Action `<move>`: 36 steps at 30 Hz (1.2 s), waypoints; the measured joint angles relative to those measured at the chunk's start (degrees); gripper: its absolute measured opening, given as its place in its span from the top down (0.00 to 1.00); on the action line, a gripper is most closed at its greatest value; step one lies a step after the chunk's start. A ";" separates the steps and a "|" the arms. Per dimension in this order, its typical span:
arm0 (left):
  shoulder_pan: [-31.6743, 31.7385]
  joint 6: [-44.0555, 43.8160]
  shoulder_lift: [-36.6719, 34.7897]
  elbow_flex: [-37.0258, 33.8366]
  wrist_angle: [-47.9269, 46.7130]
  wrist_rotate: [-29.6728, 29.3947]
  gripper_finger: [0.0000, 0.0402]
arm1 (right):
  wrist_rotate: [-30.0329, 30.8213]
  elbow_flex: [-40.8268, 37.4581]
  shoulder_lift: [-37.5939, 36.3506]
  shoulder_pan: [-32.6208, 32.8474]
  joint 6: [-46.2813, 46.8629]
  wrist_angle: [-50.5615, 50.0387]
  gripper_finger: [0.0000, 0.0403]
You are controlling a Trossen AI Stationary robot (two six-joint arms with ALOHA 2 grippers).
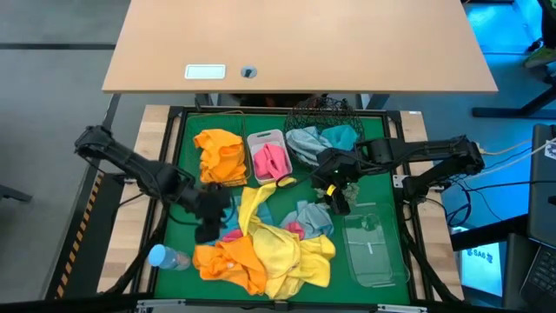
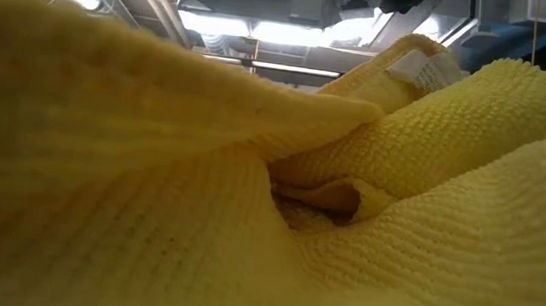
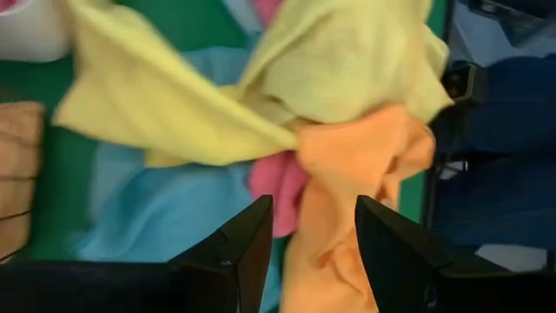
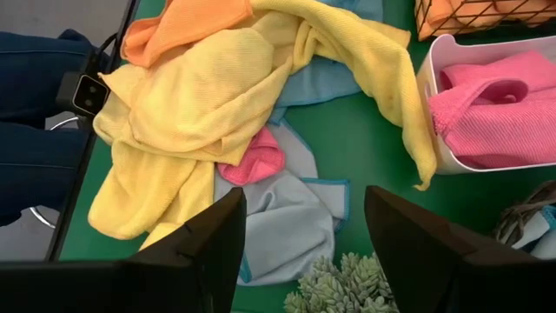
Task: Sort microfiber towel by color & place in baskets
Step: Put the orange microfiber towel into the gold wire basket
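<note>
Unsorted towels heaped mid-worktop while both claws hang spread, gripping nothing.

Pink towels (image 1: 270,159) are gathered in the white tub (image 1: 257,138) by colour; the left claw (image 1: 211,211) is set over the orange and blue towels, the right claw (image 1: 337,196) above the blue towel (image 1: 311,217).

far: light wooden desk (image 1: 300,43) | floor: grey (image 1: 52,96) | ceiling: bright strip lights (image 2: 265,30), exposed ducts | right: blue-lit monitor (image 1: 485,261)

Ceiling in low view behind yellow towel (image 2: 249,191)
</note>
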 joint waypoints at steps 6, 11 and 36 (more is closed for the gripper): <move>-3.91 -0.11 5.14 0.00 3.50 0.21 0.61 | 0.00 0.00 0.00 0.00 0.00 0.02 0.42; -5.54 -1.50 8.80 -0.04 3.55 0.44 0.61 | 0.00 0.00 0.00 0.00 0.00 0.02 0.42; -7.53 -2.45 24.20 -0.09 4.57 5.52 0.70 | 0.00 0.00 0.00 0.00 0.00 0.02 0.42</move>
